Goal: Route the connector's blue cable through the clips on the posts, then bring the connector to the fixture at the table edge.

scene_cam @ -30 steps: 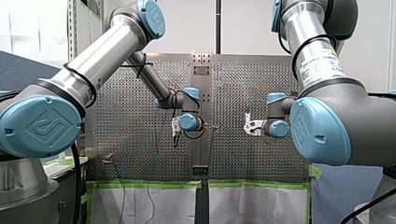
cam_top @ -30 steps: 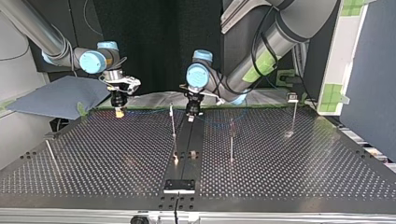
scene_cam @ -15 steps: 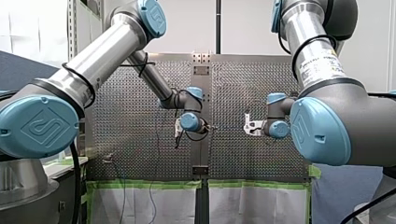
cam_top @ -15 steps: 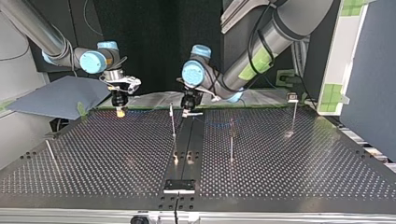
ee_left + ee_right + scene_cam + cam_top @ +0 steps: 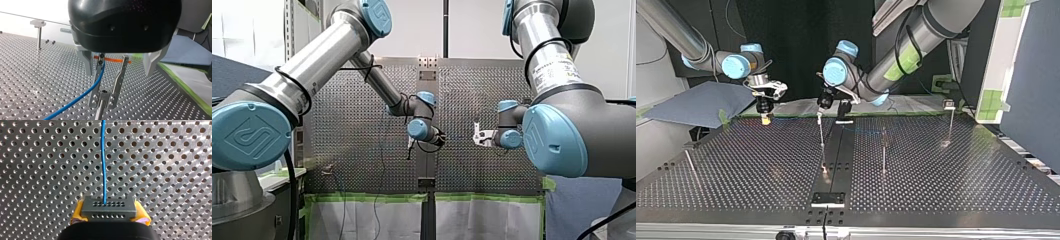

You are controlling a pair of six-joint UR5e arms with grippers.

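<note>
Right gripper point(image 5: 765, 118): look at the upper left of the top view. Its yellow pads point(image 5: 78, 213) are clamped on the connector point(image 5: 108, 208), one pad at each end.
Connector: it is held close over the table point(image 5: 961, 185) near the far edge. It is well apart from the fixture point(image 5: 827, 199) at the lower centre of the top view.
Cable point(image 5: 103, 162): it leaves the connector's face and runs straight ahead of the right gripper across the holes.
Left gripper point(image 5: 118, 73): its metal fingers stand wide apart and grip nothing. The clip point(image 5: 103, 96) sits between them.
Clip: it tops the post point(image 5: 821, 135) near the top view's centre and has two metal arms with an orange band across. The cable runs up against one arm, but you cannot tell whether it is seated.
Other posts: one point(image 5: 883, 150) stands right of centre and one point(image 5: 950, 125) at the far right.
</note>
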